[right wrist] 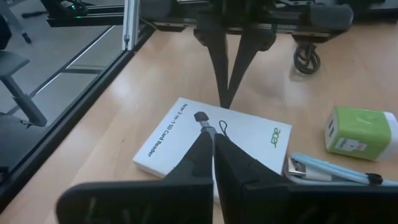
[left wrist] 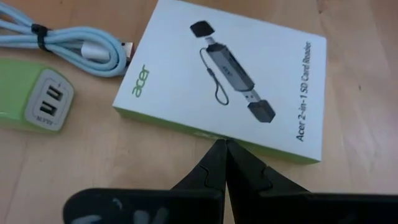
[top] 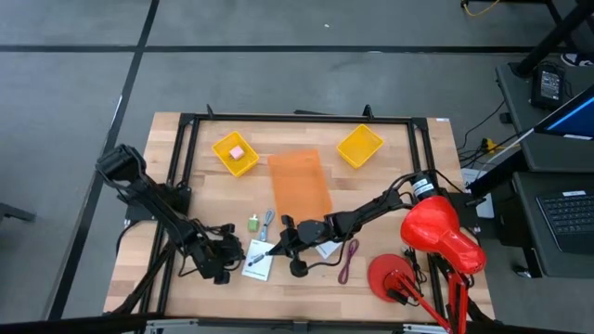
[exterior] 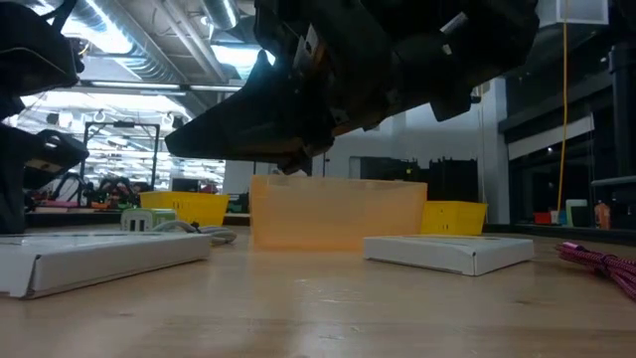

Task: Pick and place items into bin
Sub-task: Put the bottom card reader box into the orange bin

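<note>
Even, bright overhead light; low view backlit, its near arm a blurred silhouette.

The high view is looking straight down on the whole table [top: 306,269]. The low view is facing level across it from the tabletop. Both wrist cameras are hovering close, sharing the white card-reader box [left wrist: 224,78] and green charger [right wrist: 359,132].

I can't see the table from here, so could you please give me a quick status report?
Left gripper and right gripper both shut, empty, tips apart at the white card-reader box. Green charger and blue cable beside it. Orange bin unobstructed.
</note>
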